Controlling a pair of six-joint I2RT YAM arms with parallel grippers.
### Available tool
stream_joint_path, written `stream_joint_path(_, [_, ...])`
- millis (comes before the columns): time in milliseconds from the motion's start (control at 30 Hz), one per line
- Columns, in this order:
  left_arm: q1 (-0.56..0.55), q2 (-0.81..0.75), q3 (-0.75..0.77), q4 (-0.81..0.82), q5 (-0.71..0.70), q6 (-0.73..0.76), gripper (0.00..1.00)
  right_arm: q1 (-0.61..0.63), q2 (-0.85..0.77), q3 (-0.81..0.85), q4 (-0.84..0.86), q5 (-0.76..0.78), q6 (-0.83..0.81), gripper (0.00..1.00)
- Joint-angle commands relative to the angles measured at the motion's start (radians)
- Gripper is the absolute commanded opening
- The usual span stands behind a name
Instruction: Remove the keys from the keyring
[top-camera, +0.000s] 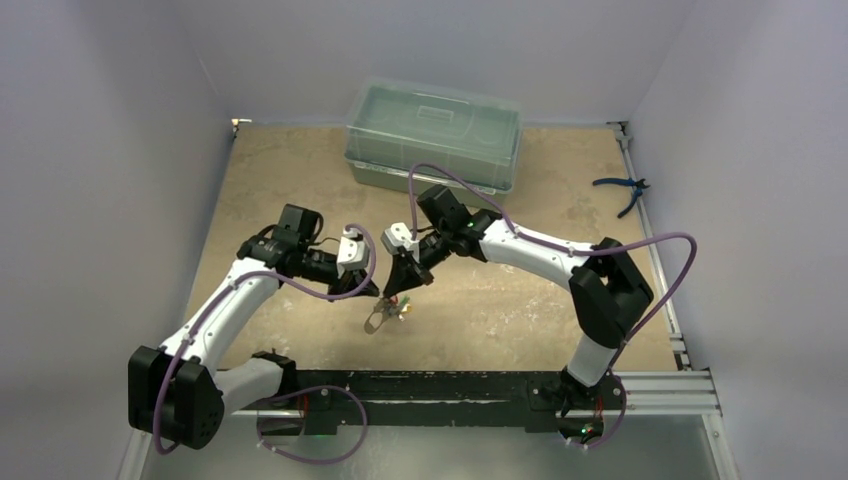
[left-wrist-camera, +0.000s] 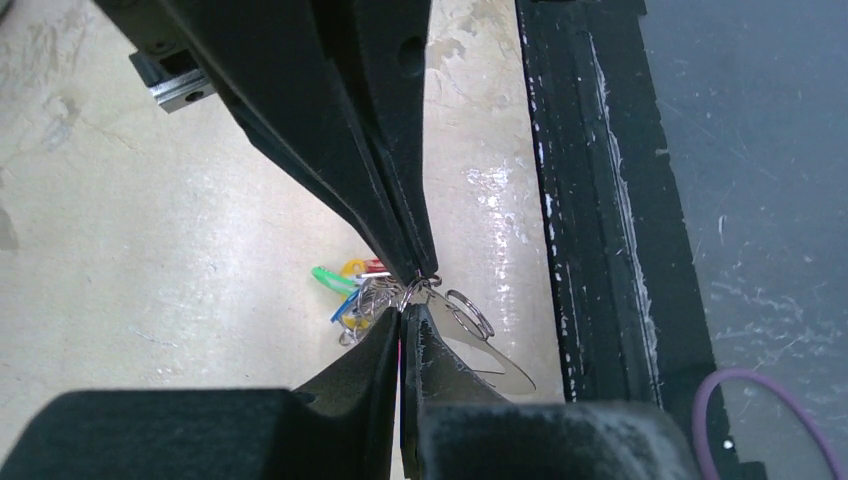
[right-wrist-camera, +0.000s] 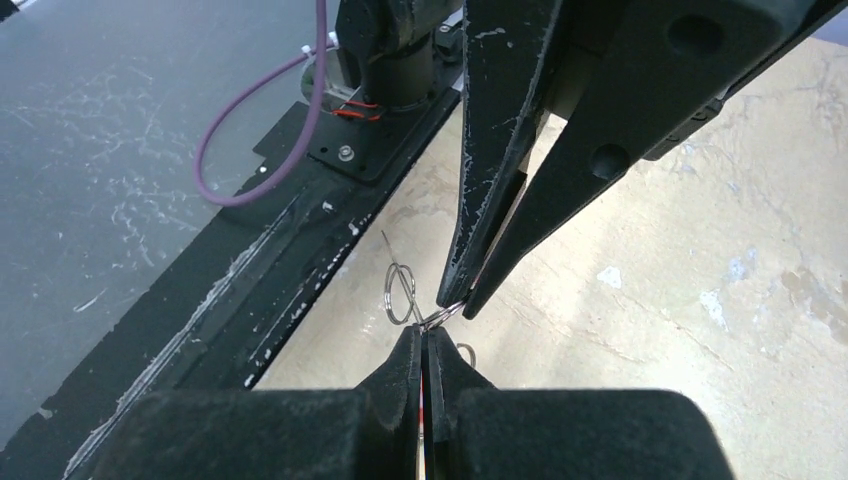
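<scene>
Two sets of fingers are found meeting tip to tip above the near middle of the table (top-camera: 520, 300). The left gripper (left-wrist-camera: 403, 322) is closed, no gap being visible between its pads, and a thin wire of the keyring (left-wrist-camera: 468, 312) is pinched at its tips. The right gripper (left-wrist-camera: 424, 268) is likewise closed to a point on the adjoining wire loop, directly opposite. The ring is thus held clear of the surface from two sides, which is judged to be intended so that the coil may be braced by one arm and worked apart by the other. The keys (left-wrist-camera: 348, 290), with green, yellow, red and blue heads, are seen hanging in a cluster just beside the pinch, attached to the ring; none is judged removed. The metal bottle opener is seen trailing below on the other side. Which exact coil is gripped by each pair cannot be told. A lidded plastic box (top-camera: 432, 130) and blue-handled pliers (top-camera: 622, 190) are noted well apart, at the far edge.
</scene>
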Motion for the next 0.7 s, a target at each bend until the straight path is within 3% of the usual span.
stream_joint_path(0, [0.001,-0.003,0.035,-0.162,-0.016,0.21,0.0,-0.007,-0.001,0.033,-0.036,0.048,0.012,0.0])
stream_joint_path(200, [-0.005,0.009,0.092,-0.172,-0.014,0.252,0.23,-0.007,0.006,0.076,-0.092,0.03,-0.003,0.0])
stream_joint_path(667, [-0.034,0.022,0.145,-0.118,-0.03,0.194,0.23,0.002,0.022,0.12,-0.147,0.007,-0.021,0.0])
